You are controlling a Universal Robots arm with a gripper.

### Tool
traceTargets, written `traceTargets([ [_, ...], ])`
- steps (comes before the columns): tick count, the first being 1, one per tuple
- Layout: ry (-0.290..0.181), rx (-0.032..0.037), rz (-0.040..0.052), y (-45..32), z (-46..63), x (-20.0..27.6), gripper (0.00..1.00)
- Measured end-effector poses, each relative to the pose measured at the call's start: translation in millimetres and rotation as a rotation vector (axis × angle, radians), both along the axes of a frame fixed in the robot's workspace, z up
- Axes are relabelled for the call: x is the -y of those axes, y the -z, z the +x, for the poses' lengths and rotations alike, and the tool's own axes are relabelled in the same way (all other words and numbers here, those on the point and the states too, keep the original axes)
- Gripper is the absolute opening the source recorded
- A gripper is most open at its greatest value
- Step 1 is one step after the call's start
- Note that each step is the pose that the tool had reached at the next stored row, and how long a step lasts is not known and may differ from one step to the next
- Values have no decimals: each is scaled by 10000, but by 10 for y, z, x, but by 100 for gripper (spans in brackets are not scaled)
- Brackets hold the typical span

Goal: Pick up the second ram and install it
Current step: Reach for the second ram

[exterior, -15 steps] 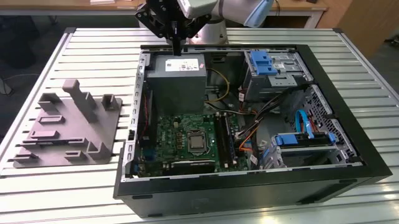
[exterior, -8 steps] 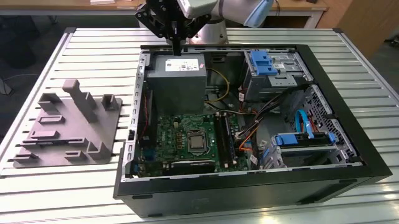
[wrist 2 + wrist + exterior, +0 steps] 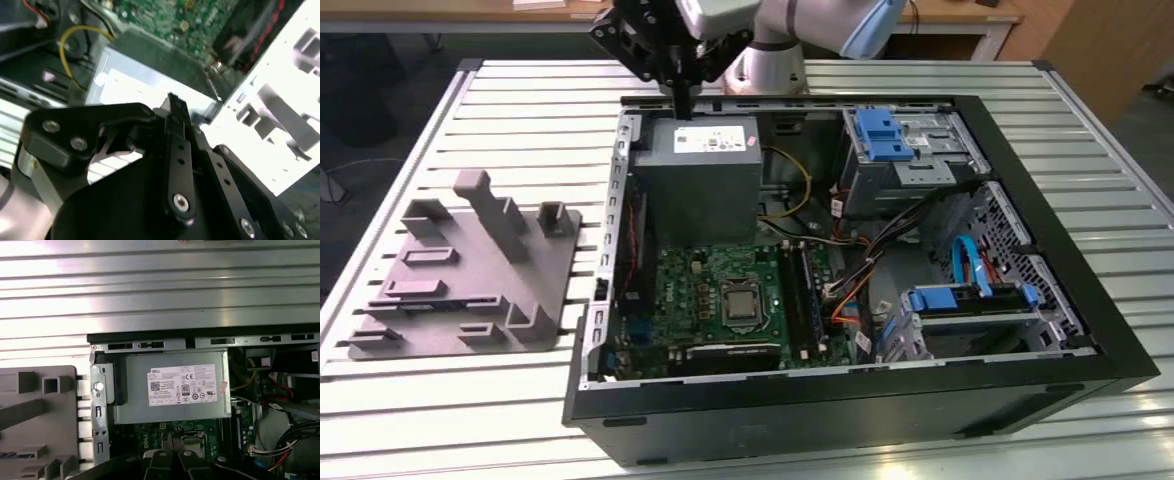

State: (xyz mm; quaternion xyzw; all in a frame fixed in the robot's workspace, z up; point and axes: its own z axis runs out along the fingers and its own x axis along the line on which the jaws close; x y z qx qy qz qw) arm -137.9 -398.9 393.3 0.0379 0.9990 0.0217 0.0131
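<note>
Gripper (image 3: 682, 110) clenched, fingers (image 3: 176, 107) pressed flat together. It hangs just over the power supply (image 3: 698, 160), near the case wall (image 3: 624, 150). Second ram (image 3: 810, 292) stands on edge in the grey fixture beside the case. It's well apart from the gripper, outside the case.

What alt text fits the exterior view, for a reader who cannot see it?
The robot arm's gripper hangs above the grey power supply in an open computer case. A grey stepped fixture stands on the slatted table, at the exterior view's left.
</note>
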Motion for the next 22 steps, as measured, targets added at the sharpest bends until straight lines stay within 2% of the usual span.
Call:
traceTargets([
  [22,-3,8,-1,8,-980,0,10],
])
